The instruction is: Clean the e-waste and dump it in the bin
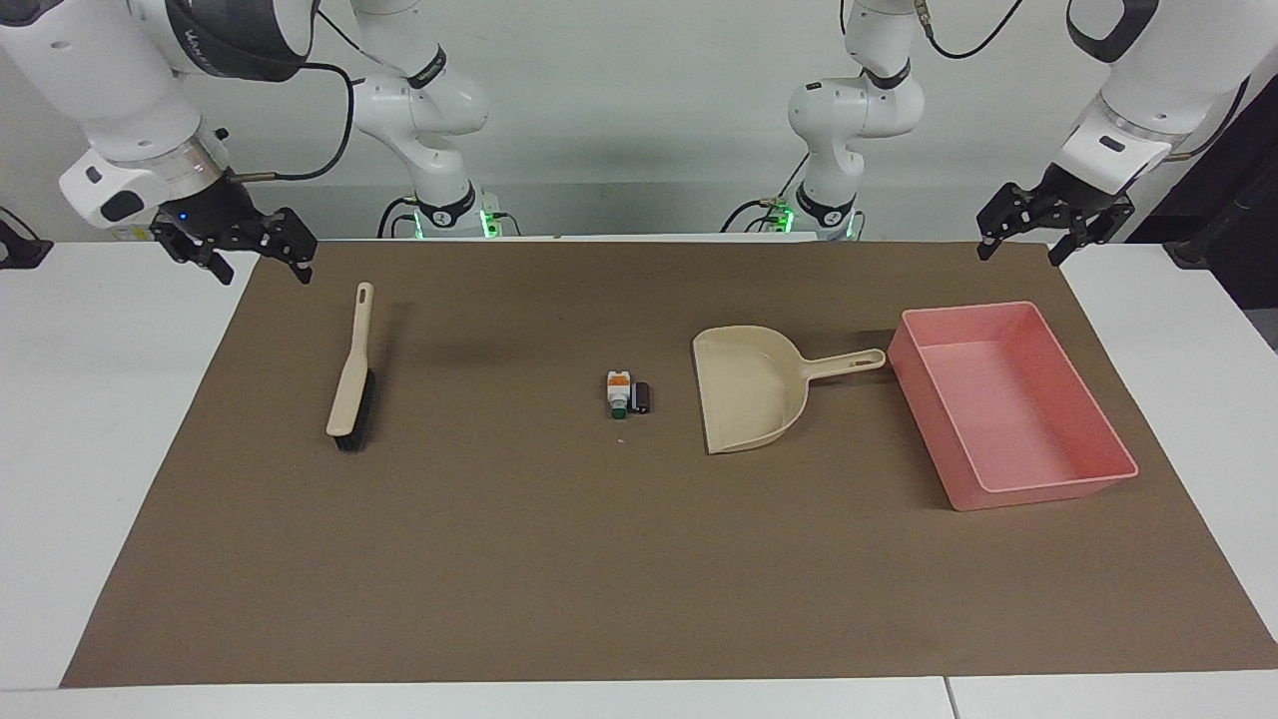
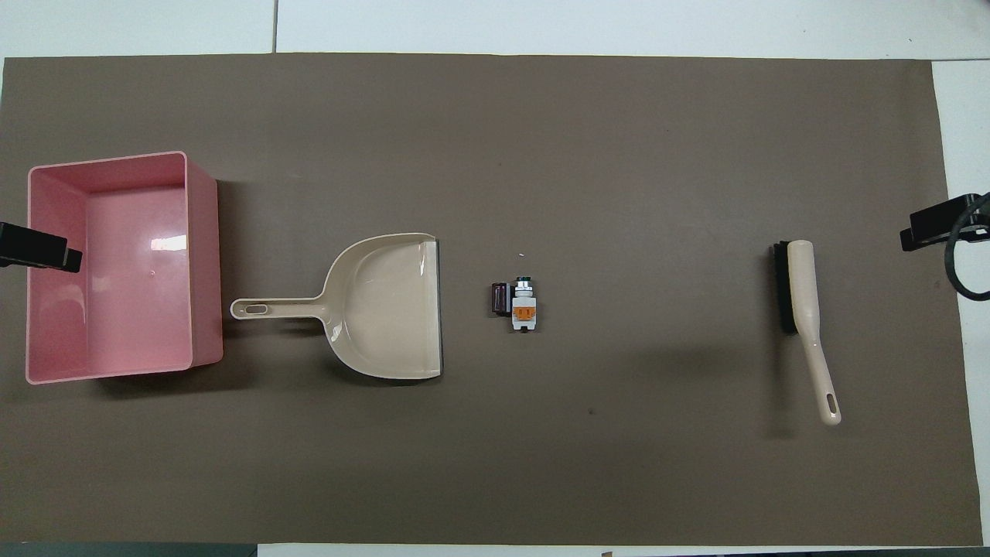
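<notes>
The e-waste lies mid-mat as two touching bits: a white block with orange and green marks [image 1: 618,392] [image 2: 524,306] and a dark block [image 1: 644,396] [image 2: 501,299]. The pink bin [image 1: 1038,492] [image 2: 203,263] stands at the left arm's end of the table. My left gripper [image 1: 1019,252] [image 2: 39,249] hangs open and holds nothing, raised by the bin's outer edge. My right gripper [image 1: 263,270] [image 2: 936,224] hangs open and holds nothing, over the mat's edge at the right arm's end.
A beige dustpan [image 1: 749,389] [image 2: 387,305] lies between the e-waste and the bin, its handle pointing at the bin. A beige brush with black bristles [image 1: 351,374] [image 2: 804,309] lies toward the right arm's end. A brown mat [image 1: 559,559] covers the table.
</notes>
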Robot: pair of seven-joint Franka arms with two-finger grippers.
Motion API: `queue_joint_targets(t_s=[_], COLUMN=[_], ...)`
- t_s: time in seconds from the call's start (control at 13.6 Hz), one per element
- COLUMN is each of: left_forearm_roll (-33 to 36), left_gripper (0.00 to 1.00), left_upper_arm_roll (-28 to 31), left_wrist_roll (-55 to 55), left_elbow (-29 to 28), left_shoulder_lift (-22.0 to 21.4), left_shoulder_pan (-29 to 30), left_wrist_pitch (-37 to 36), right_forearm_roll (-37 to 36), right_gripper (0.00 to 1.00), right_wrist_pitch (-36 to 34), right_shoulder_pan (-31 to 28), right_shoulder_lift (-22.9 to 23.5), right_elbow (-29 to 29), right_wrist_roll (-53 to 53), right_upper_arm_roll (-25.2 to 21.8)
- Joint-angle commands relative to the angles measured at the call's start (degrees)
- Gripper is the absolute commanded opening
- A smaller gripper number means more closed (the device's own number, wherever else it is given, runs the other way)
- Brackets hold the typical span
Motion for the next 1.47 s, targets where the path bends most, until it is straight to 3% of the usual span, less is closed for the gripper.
queue_joint_targets(t_s=[0.0,0.73,1.25,1.39], left_forearm_roll=[2.54,1.94,2.12,2.12], left_gripper=[1.0,1.0,1.0,0.99], left_upper_arm_roll=[0.09,0.17,0.17,0.09], left_wrist_roll=[-0.85,-1.47,-0.59,2.99], left_elbow=[1.85,0.79,0.26,-0.87], left_shoulder_lift=[0.99,0.29,0.11,-0.06], left_shoulder_pan=[-0.01,0.08,0.87,0.87], left_wrist_pitch=[-1.72,-1.38,-1.02,0.73], right_forearm_roll=[1.0,1.09,1.27,1.35], right_gripper=[0.99,0.99,0.99,0.99], right_wrist_pitch=[0.42,0.25,0.95,8.54], right_shoulder_pan=[-0.08,-0.08,-0.34,-0.08], right_shoulder_lift=[-1.39,-1.74,-6.83,-10.86], right_elbow=[-1.89,-2.41,-12.94,-22.4], right_wrist_roll=[0.1,0.19,-0.95,-0.86], right_upper_arm_roll=[0.09,0.09,0.09,0.09])
